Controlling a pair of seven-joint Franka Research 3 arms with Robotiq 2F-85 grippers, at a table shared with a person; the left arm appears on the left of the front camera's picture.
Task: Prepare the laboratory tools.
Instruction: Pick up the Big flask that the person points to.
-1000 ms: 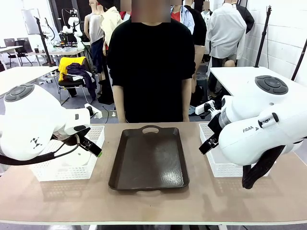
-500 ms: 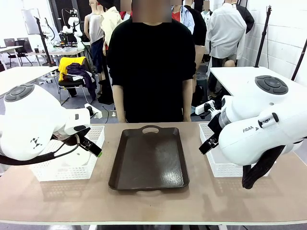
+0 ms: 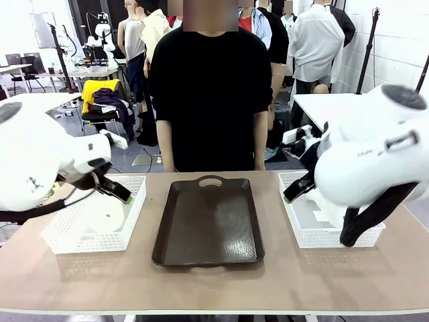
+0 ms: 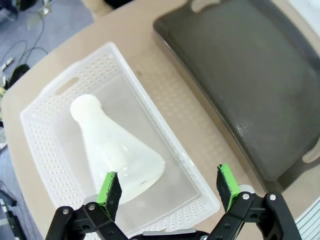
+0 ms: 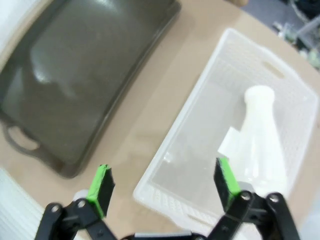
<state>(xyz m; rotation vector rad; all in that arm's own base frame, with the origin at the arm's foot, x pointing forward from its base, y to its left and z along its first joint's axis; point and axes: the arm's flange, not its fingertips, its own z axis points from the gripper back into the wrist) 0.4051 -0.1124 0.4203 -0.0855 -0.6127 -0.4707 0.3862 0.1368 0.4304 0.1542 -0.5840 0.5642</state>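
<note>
We note left flask (image 4: 117, 145) and right flask (image 5: 262, 135) lying in mesh baskets (image 4: 45, 107), tray (image 3: 209, 221) bare, left tool (image 4: 168, 189) and right tool (image 5: 162, 185) spread, empty: hardly begun.

Both arms are showing glossy white, bulbous shells. The left arm (image 3: 30, 161) is trailing a thin black cable (image 3: 40, 211) beneath it, and the right arm (image 3: 369, 168) is carrying a thick black sleeved cable (image 3: 372, 215) and blurred grey lettering. The left end effector (image 4: 167, 187) and right end effector (image 5: 162, 182) are showing black linkage fingers (image 4: 80, 225) tipped with green pads (image 4: 109, 192). The person (image 3: 211, 94) is wearing a black top.
</note>
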